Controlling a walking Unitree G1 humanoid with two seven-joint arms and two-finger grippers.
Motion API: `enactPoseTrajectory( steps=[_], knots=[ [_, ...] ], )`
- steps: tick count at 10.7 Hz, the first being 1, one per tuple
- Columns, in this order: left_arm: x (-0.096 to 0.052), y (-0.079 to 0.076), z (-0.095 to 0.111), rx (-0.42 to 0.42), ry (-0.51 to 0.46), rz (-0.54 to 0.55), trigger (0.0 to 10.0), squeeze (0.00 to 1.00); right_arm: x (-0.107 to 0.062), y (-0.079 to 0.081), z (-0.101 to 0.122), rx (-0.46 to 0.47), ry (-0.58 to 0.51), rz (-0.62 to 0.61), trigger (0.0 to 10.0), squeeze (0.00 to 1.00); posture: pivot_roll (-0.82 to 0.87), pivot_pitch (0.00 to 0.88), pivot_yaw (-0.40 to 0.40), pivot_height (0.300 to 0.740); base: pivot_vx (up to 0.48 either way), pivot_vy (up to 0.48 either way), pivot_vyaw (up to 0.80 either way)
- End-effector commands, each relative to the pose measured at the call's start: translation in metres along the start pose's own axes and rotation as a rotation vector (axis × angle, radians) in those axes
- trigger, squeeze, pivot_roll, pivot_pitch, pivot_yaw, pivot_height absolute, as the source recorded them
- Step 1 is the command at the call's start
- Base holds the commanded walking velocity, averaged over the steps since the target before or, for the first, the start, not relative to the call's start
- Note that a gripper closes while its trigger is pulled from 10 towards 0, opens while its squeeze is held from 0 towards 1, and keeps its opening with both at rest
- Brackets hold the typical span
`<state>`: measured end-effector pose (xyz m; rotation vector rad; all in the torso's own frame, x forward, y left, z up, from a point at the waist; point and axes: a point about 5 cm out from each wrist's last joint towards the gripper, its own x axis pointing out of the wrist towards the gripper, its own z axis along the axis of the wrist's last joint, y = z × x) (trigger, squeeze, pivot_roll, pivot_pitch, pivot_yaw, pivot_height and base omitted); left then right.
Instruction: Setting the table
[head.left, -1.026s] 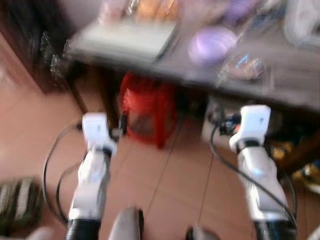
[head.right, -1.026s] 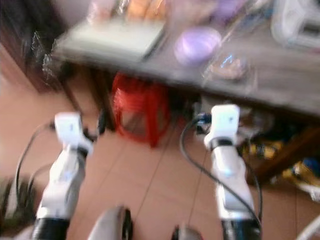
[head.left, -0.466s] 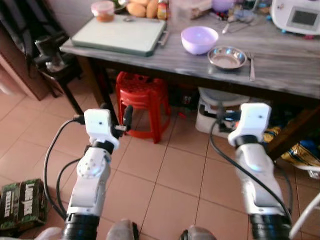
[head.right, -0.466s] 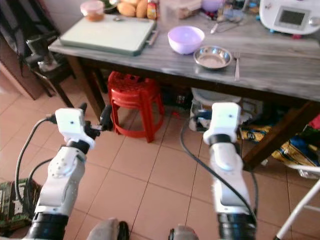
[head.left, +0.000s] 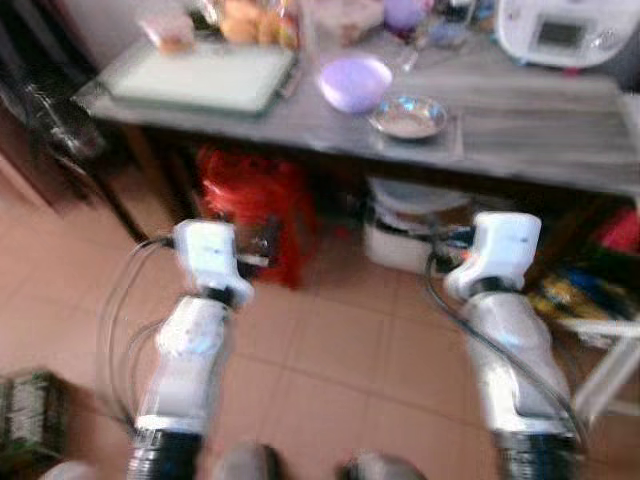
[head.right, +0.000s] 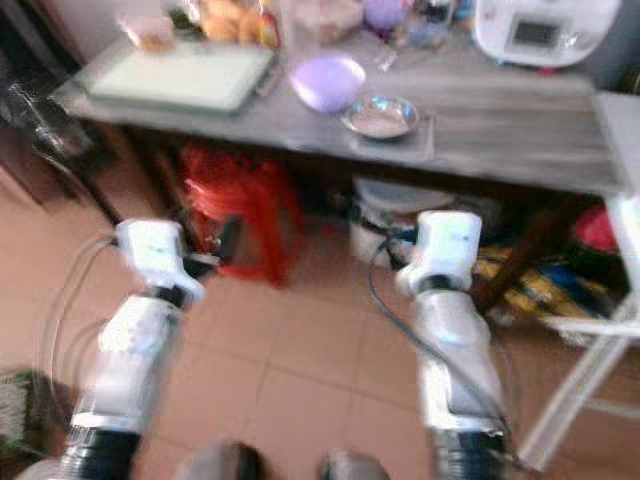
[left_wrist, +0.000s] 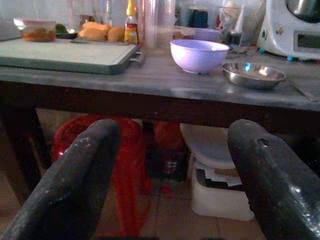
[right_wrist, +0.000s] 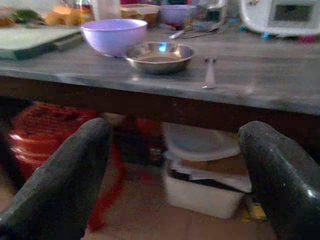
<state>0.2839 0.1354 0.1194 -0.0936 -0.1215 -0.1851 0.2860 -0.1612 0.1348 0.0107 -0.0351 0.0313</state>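
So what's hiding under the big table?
Under the table stand a red plastic stool and a white tub with a lid and papers on top. What is inside the tub is covered. Colourful bags lie further right, too blurred to identify.

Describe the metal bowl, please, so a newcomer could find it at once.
Look at the grey wooden table, near its front edge. The metal bowl sits there between a lilac bowl and a fork; it alone is shiny steel, shallower than the lilac one.

Head views motion-blurred, daylit, wrist views dimmer, sharper
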Motion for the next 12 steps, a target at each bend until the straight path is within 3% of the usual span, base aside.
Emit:
enactPoseTrajectory(
  steps=[1,3,4,5,6,12],
  knots=[
    [0.0015,-0.0068,0.0002,-0.011,-0.002,-0.021,10.0,0.0,-0.0017,-0.0091,0.0039,-0.008,-0.015,-0.019,10.0,0.0,-0.05,0.092,0.041,0.74,0.0,-0.371,-0.8],
    [0.0009,-0.0069,0.0005,-0.011,-0.002,-0.022,10.0,0.0,-0.0003,-0.0072,0.0065,-0.017,-0.031,-0.002,10.0,0.0,-0.05,0.096,0.042,0.74,0.0,-0.369,-0.27],
    [0.0004,-0.0068,0.0003,-0.011,-0.001,-0.022,10.0,0.0,-0.0003,-0.0054,0.0087,-0.015,-0.05,0.015,10.0,1.0,-0.05,0.096,0.042,0.74,0.0,-0.371,0.0],
    [0.0001,-0.0064,0.0002,-0.01,0.0,-0.024,10.0,0.0,-0.0004,-0.0046,0.0098,-0.037,-0.056,0.019,10.0,1.0,-0.05,0.096,0.042,0.74,0.0,-0.375,0.0],
    [0.0003,-0.0063,0.0004,-0.01,-0.001,-0.025,10.0,0.0,0.0003,-0.0046,0.0096,-0.037,-0.053,0.021,10.0,0.0,-0.05,0.096,0.041,0.74,0.0,-0.371,0.0],
    [0.0011,-0.007,0.0009,0.004,0.001,-0.036,10.0,0.0,0.0035,-0.0067,0.0113,-0.019,-0.066,0.026,10.0,0.0,-0.04,0.099,0.049,0.74,0.0,-0.411,0.0]
  ],
)
